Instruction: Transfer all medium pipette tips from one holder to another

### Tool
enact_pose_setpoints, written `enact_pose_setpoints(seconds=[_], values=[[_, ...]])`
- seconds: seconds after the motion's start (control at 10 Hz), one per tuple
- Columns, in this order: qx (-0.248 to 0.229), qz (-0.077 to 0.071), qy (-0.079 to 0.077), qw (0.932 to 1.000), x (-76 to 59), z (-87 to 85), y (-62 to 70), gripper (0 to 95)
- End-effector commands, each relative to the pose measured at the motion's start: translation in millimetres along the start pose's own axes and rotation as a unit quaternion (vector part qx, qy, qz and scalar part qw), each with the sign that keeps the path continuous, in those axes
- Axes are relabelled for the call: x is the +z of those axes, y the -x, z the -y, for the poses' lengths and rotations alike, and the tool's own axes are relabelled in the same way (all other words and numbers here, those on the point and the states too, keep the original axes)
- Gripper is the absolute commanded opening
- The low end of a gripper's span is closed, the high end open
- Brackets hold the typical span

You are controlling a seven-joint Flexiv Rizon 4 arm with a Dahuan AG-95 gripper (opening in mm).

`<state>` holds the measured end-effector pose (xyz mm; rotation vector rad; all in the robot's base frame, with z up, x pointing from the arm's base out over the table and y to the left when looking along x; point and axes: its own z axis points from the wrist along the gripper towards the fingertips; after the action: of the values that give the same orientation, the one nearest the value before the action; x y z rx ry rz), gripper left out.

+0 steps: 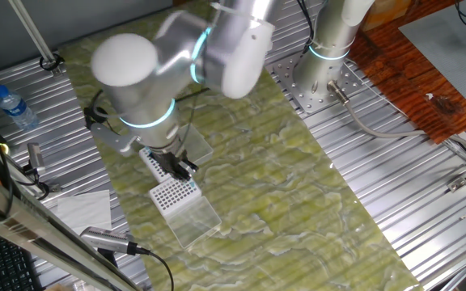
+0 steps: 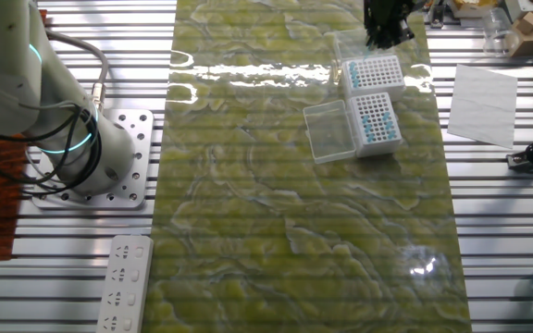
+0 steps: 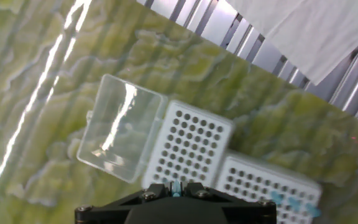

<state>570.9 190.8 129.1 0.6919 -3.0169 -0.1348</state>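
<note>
You are working on a green-yellow marbled mat laid over a ribbed metal table. On the mat sits a white perforated holder with mostly open holes, and everything below is placed from it.

The black two-finger gripper hangs above the holder. Its fingers are pinched on what looks like one of the medium pipette tips, a slim piece with a light-blue top.

**Risks**
- The hold is on a tiny, slick part. If the tip sits tilted between the fingers, its point may land on the grid between holes and bend or pop loose.
- Descending off-centre could push the light holder across the smooth mat.
- Opening before the tip is seated would let it fall and roll away.

**Containers**
- A clear plastic lid lies open, touching the holder's far side, with nothing in it.
- A second white holder sits just beside the first, on the side away from that lid, and holds more blue-topped tips.
- That second holder's own clear lid lies open beside it.
</note>
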Motion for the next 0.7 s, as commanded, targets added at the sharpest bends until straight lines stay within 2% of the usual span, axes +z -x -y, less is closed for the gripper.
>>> enact_pose_setpoints(seconds=[0.1, 0.7], values=[[-0.004, 0.004, -0.003, 1.0000, 2.3, -1.1, 0.8, 0.0], [-0.008, 0.006, -0.004, 0.9999, 6.2, -1.9, 2.7, 0.0]])
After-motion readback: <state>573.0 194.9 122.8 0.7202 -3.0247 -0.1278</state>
